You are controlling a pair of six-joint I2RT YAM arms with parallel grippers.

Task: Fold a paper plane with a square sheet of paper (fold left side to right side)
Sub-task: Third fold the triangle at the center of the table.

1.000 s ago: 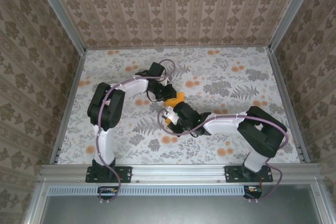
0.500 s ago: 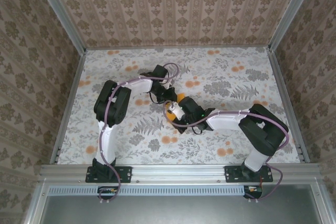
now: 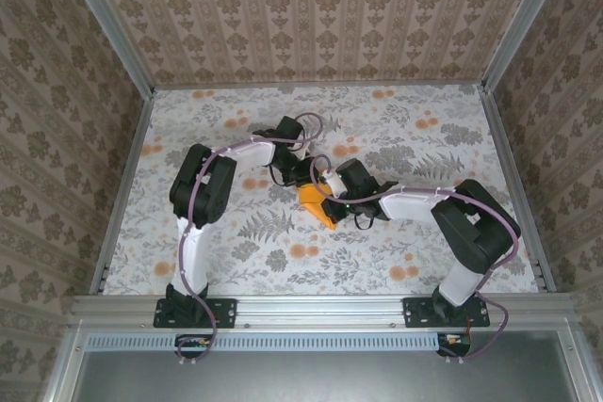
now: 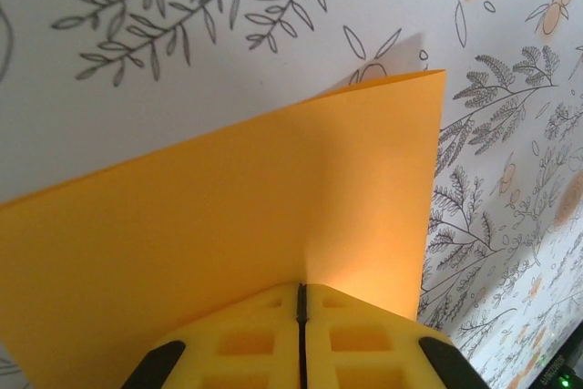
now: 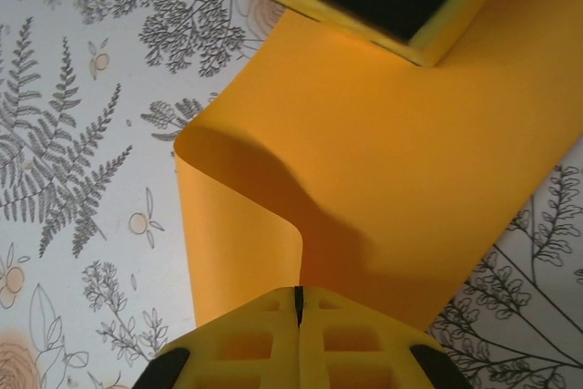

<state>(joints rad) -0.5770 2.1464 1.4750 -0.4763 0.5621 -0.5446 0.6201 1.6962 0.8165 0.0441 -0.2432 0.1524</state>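
The square sheet of paper [image 3: 316, 206] is plain bright orange and lies mid-table between the two arms. In the right wrist view the sheet [image 5: 383, 152] curls over itself in a loose loop. My right gripper [image 5: 298, 291] is shut on its curled edge, at the sheet's right side. My left gripper [image 4: 301, 287] is shut on another edge of the sheet [image 4: 273, 198], at the far side [image 3: 303, 171]. One of its fingers [image 5: 401, 6] shows over the paper's far end. A paper plane is out of view.
The floral table cover [image 3: 236, 242] carries small orange blotches around the sheet. Patterned walls stand on three sides, with metal rails [image 3: 320, 306] along the near edge. Both arms crowd the table's middle.
My right gripper has moved up and to the right, pulling the paper's edge over. The left jaws have closed onto the sheet. More orange now shows below the grippers.
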